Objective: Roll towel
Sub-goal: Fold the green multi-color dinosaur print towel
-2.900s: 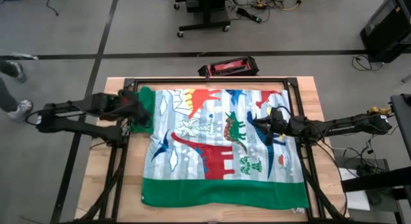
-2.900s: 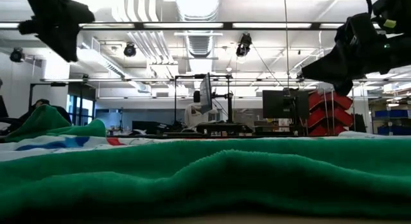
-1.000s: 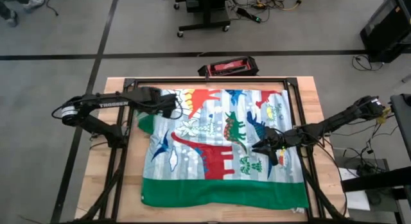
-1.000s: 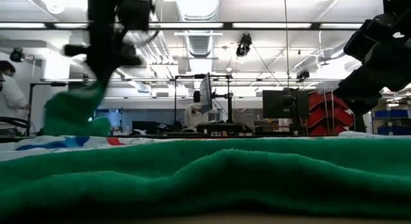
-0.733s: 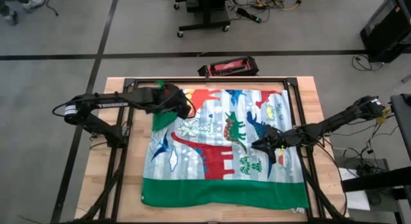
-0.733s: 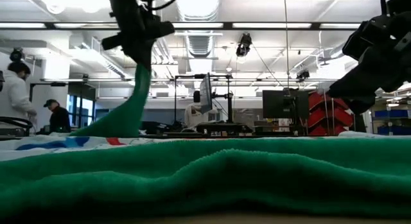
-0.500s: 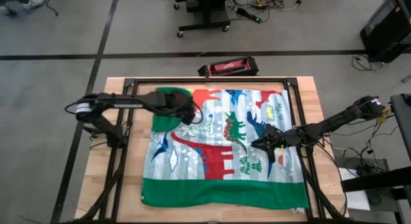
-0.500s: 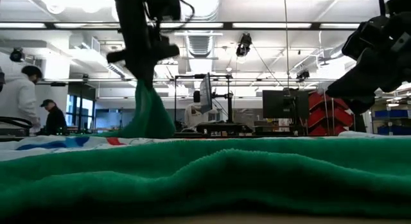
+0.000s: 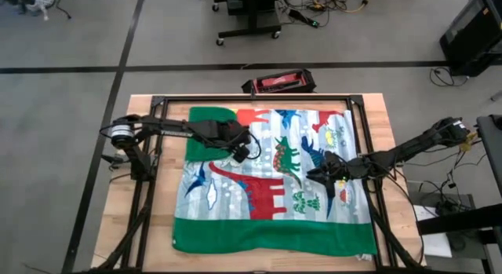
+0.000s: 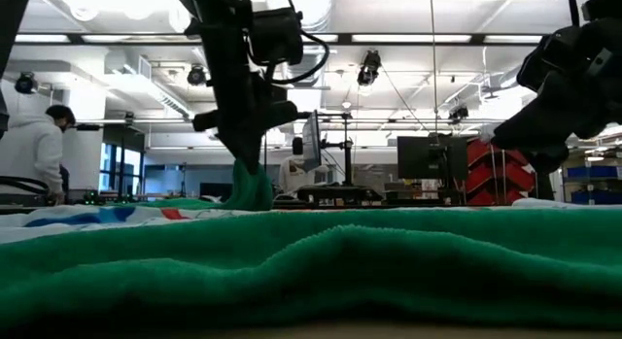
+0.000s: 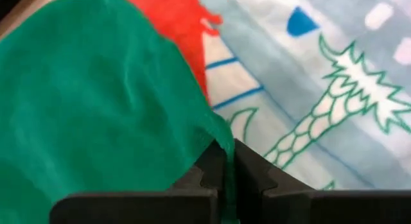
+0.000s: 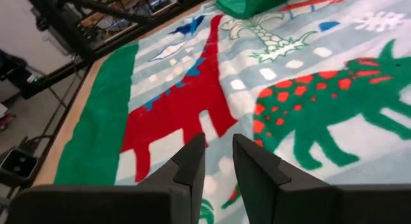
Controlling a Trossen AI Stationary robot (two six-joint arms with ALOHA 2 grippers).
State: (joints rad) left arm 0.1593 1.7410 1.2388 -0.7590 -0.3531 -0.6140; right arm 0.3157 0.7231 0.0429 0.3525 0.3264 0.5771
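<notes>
The towel (image 9: 267,188) lies spread on the table, dinosaur print up, with its green border (image 9: 271,235) along the near edge. Its far-left corner is folded over, so the green back (image 9: 209,121) shows. My left gripper (image 9: 241,147) is shut on that corner over the print's far-left part; it also shows in the low view (image 10: 249,156). My right gripper (image 9: 315,178) is open and hovers over the towel's right part, touching nothing; the right wrist view (image 12: 218,161) shows print between its fingers. My left gripper pinches the green edge of the folded-over corner (image 11: 222,139) between its two fingers. The fingers point down, slanting from the table's left. The cloth hangs below them as a green peak (image 10: 251,191) whose base rests on the towel.
A black frame (image 9: 251,99) runs round the table top. A red and black case (image 9: 278,82) lies just beyond the far edge. The low view shows the near green border (image 10: 311,271) bunched in waves, and a person (image 10: 34,150) in the room behind.
My left gripper has gone toward the table's right edge and down, now shut on the towel's far-left corner. The corner has been drawn over the print, so the green back now lies folded over the far-left part; the rest of the towel has stayed.
</notes>
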